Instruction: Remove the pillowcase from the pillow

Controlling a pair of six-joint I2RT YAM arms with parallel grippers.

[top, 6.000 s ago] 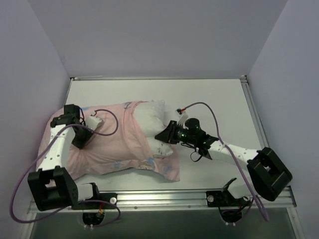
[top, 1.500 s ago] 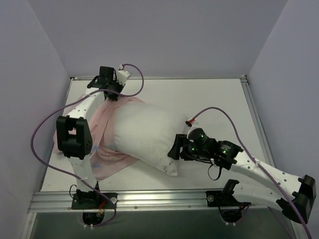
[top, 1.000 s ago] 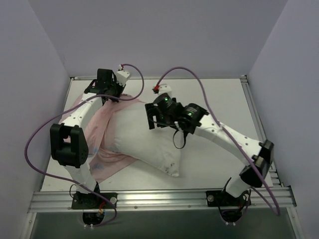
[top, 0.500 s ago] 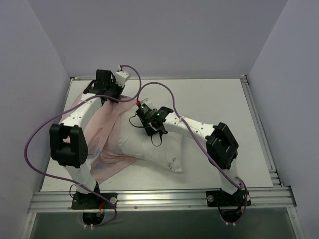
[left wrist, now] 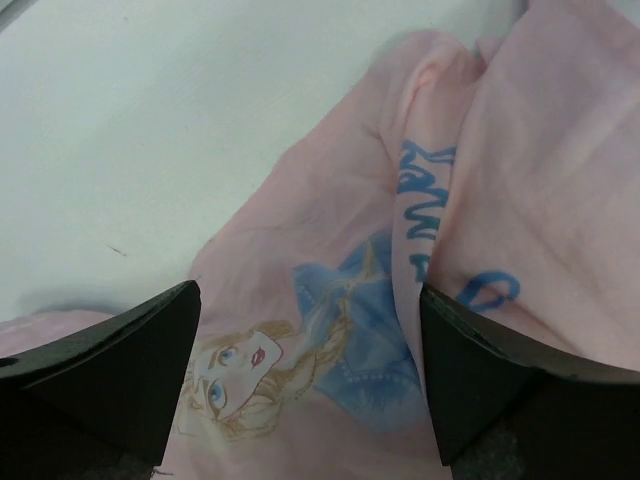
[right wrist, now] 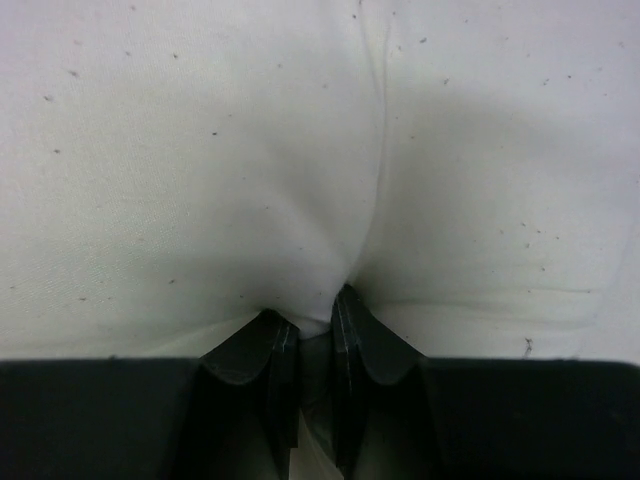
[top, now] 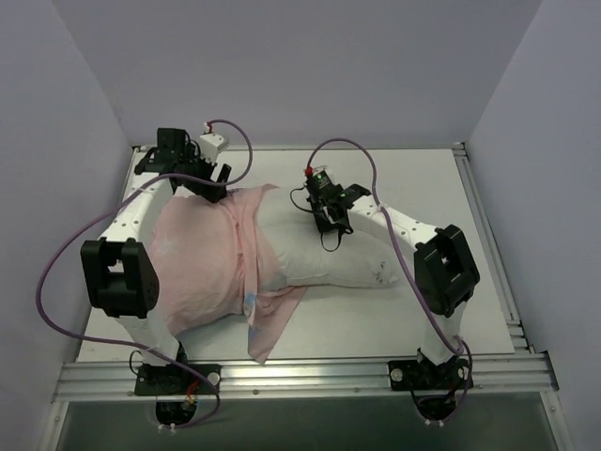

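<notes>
While pillowcase (top: 197, 268), pink side out, covers left part of pillow (top: 329, 254), right part lies bare on table (top: 441, 188). Left gripper (left wrist: 308, 290): jaws wide, empty, over pillowcase far edge. Right gripper (right wrist: 307, 305): clamped on fold of pillow far edge.

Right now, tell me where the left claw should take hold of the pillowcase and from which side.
Grip the raised fold of the pillowcase near its far left end, coming in at a slant from the far left side. The cloth ridges up loosely there, right under the open left claw, so it probably pinches clear of the pillow, which the right claw is pinching.
</notes>
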